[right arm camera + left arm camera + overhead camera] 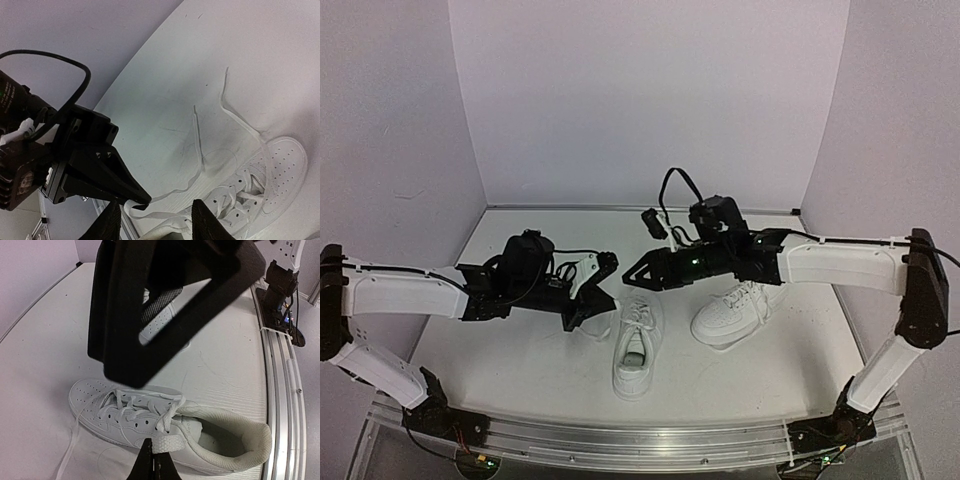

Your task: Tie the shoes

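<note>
**A:** Shoes lie side by side, lower centre of the top view; light, soft uppers; the lace looks limp, flat and likely slippery; best pinched near its end.

**B:** Agreed; left gripper is clamped on that lace; right gripper stands half spread, grasping nothing visible.

Sneaker: white upper is smooth with a slight sheen, leather or synthetic, can't tell; perforated toe. Laces: flat woven cloth, matt. Collar lining: ribbed textile, matt. Table: matt white, faintly scuffed. Rail: brushed metal, shiny. Left gripper: matt black plastic. Arm links: smooth white plastic.
</note>
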Action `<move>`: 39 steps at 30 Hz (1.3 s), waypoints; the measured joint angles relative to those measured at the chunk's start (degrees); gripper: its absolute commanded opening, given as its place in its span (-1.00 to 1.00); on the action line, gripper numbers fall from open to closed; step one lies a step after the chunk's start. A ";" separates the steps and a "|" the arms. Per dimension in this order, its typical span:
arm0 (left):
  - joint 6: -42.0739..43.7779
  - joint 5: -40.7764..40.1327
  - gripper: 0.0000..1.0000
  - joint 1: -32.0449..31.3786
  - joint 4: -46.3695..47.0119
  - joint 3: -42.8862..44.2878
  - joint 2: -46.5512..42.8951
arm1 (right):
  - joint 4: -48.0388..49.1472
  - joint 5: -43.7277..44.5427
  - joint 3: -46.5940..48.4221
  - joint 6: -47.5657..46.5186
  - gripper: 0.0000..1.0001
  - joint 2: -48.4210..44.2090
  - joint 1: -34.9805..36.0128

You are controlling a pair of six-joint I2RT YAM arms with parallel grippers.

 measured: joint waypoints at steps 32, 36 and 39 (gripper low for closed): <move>-0.04 -0.02 -1.00 0.00 0.92 0.31 0.04 | 4.19 -3.17 -1.14 2.29 -0.61 3.20 4.20; -0.04 0.06 -1.00 0.00 0.81 0.31 0.04 | 4.22 -2.90 -1.14 2.05 -0.99 3.32 4.20; -0.05 -0.08 -0.85 0.02 0.55 0.31 0.08 | 4.08 -2.57 -1.14 2.37 -1.00 3.61 3.94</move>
